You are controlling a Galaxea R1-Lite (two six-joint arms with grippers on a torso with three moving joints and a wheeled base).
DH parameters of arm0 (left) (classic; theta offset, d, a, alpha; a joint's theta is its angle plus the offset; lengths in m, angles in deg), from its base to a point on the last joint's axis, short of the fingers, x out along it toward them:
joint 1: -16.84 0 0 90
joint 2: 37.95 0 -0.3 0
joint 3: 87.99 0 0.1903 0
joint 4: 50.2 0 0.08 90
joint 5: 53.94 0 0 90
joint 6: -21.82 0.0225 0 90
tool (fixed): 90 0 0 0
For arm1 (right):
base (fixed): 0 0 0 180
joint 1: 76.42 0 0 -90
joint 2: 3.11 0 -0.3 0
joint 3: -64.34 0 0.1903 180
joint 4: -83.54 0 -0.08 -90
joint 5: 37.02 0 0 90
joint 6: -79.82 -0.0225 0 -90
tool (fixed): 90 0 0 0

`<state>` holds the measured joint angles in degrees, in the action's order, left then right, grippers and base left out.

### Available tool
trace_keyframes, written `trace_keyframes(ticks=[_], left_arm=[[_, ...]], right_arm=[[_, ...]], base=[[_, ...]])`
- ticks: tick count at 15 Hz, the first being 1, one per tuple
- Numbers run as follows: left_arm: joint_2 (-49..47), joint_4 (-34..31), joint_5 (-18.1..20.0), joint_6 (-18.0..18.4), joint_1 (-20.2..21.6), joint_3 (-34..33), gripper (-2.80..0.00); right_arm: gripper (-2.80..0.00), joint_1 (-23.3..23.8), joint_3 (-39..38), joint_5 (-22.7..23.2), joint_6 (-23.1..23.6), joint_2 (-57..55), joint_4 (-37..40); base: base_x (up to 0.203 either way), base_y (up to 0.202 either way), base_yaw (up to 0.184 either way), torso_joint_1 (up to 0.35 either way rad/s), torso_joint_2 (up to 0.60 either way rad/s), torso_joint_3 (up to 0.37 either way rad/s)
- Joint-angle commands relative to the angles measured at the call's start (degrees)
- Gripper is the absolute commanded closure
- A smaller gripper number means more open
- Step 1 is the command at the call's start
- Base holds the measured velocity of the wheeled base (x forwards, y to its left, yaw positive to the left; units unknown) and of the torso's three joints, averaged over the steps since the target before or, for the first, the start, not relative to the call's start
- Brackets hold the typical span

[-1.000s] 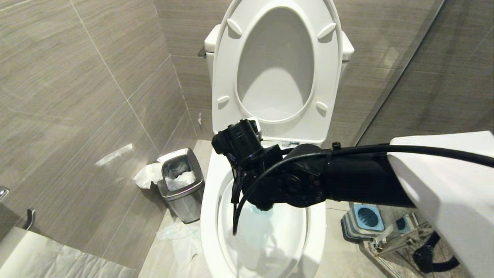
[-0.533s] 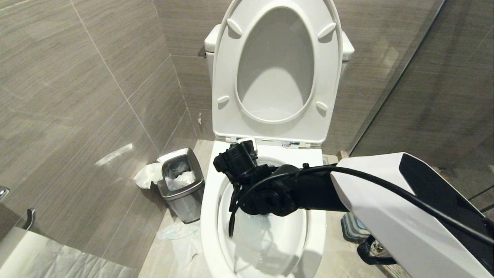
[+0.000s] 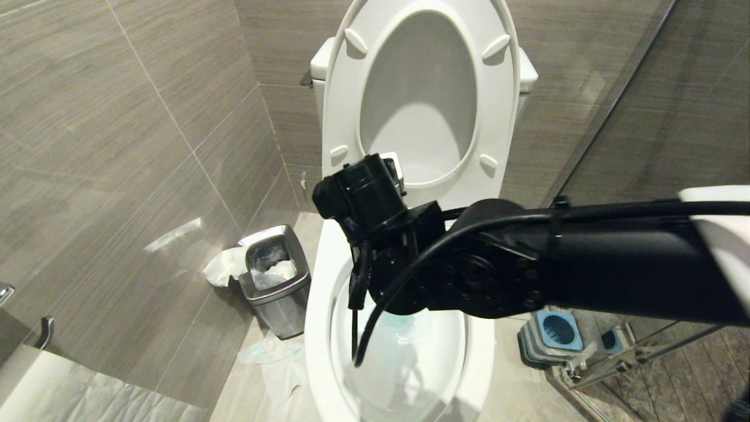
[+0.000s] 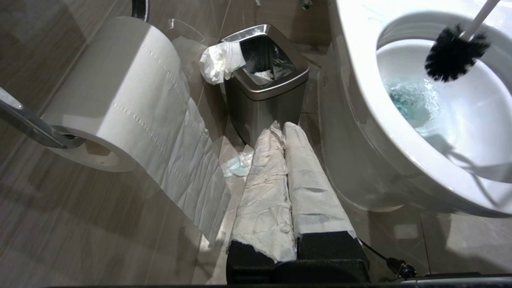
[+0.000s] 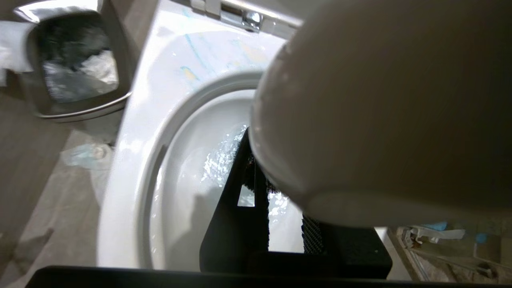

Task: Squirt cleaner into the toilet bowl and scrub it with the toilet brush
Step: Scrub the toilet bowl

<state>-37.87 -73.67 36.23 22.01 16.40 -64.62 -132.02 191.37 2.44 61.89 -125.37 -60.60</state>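
Right gripper [image 5: 262,188], seen from my wrist: I am gripping the brush [image 4: 454,54] with the jaws drawn close around its white handle [image 4: 480,16]. The handle's rounded end is sitting right against my wrist camera as a large pale blur, hiding one finger and most of the grip. The other black finger [image 5: 232,200] is showing beside it, with a few black bristles just past its tip.

Brush, seen from my left wrist: the bristle head is hanging inside the bowl [image 4: 352,100], below my right gripper. It is sitting near the inner wall and just above the water. Whether the bristles are touching porcelain is hard to make out. The handle is running up out of the picture.

Cleaner [image 4: 406,100]: it is tinting the water teal directly under the brush head. Faint blue streaks are also lying on the rim behind my right gripper.

Head view: my right arm is crossing over the bowl and covering most of the gripper and brush. The seat [image 3: 345,105] is standing raised beyond it. The blue-topped holder [image 3: 554,331] is sitting on the floor to my right, in clear view just below the arm.

Left gripper [image 4: 283,128]: I am keeping it shut and empty, low beside the bowl. Its two fingers are wrapped in white paper and pressed together. They are pointing at the steel bin [image 4: 264,96], with the paper roll [image 4: 120,92] to one side.
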Motion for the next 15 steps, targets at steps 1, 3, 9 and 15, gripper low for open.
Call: trace_keyframes(ticks=[1,3,9,15], left_arm=[[-0.07,0.01,0.01,-0.01,0.0,0.0,0.0],[-0.07,0.01,0.01,-0.01,0.0,0.0,0.0],[-0.07,0.01,0.01,-0.01,0.0,0.0,0.0],[-0.07,0.01,0.01,-0.01,0.0,0.0,0.0]], right_arm=[[0.0,-2.42,-3.78,-0.98,-0.15,9.73,0.68],[0.0,-3.83,-9.98,-1.37,-0.21,15.91,2.16],[0.0,3.92,-12.74,20.45,-0.95,20.45,1.85],[0.0,14.29,-15.04,29.72,-5.18,17.65,1.73]], base=[[0.0,0.0,0.0,0.0,0.0,0.0],[0.0,0.0,0.0,0.0,0.0,0.0],[0.0,0.0,0.0,0.0,0.0,0.0],[0.0,0.0,0.0,0.0,0.0,0.0]])
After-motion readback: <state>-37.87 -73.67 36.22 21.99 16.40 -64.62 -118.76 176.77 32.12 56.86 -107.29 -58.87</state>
